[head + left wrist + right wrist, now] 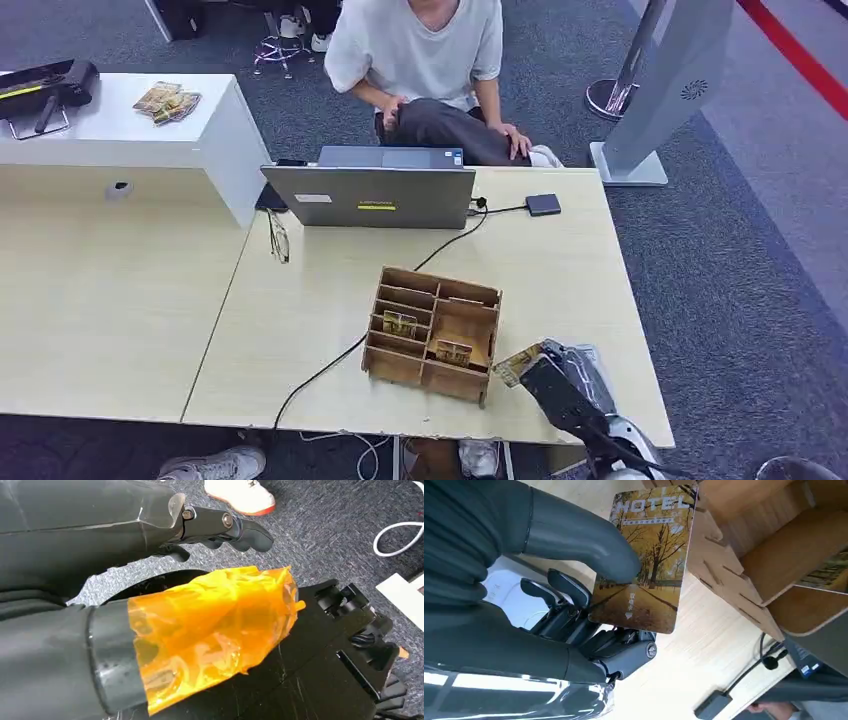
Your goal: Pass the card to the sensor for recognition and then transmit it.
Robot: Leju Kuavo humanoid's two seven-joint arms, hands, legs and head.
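A hotel card (pixel 644 565) printed with yellow autumn trees is pinched between the thumb (pixel 584 535) and the dark fingers of my right hand (pixel 574 625). From the head view the right hand (pixel 560 385) hovers at the table's near right corner. The card (pixel 518 364) sticks out toward the wooden organizer box (pixel 435 333), just beside its right wall. The sensor (pixel 543 205), a small dark pad, lies at the far side of the table, wired to the laptop (pixel 372 195). My left hand (pixel 125 630) hangs over the floor holding nothing, its thumb wrapped in orange film.
The box holds two more cards (pixel 400 324) in its slots. A black cable (pixel 330 365) runs across the table past the box. A person (pixel 425 60) sits behind the laptop. Glasses (pixel 278 236) lie left of it. A white raised counter (pixel 120 125) stands far left.
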